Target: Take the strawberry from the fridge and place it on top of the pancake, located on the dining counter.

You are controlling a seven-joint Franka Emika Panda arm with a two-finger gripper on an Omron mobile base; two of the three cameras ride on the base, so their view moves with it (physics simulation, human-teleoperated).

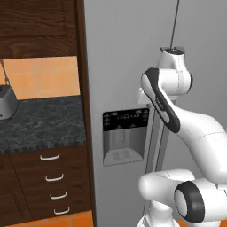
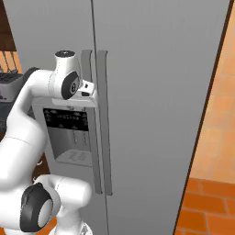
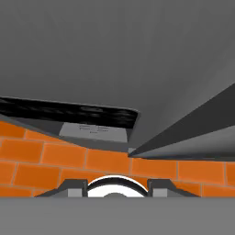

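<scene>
No readable writing for you: the black dispenser panel (image 1: 126,120) on the fridge (image 1: 119,53) carries rows of small pale marks, too fine to make out; no brand visible anywhere. Tool (image 2: 88,88) sits right at the fridge's long vertical handles (image 2: 102,119), just above the panel; jaws open, with a wide gap between them; you can't tell from these views whether they straddle a handle or only sit against it. Both fridge doors are shut, seam running straight between the two handles; strawberry is not visible. Hand view looks down the grey door face to orange brick floor (image 3: 55,160) below. Room: to the robot's left, dark speckled countertop (image 1: 44,122) over wooden drawers (image 1: 53,186) with white pulls, well apart from the arm; to its right, an orange tiled wall (image 2: 220,114) near the fridge edge.
</scene>
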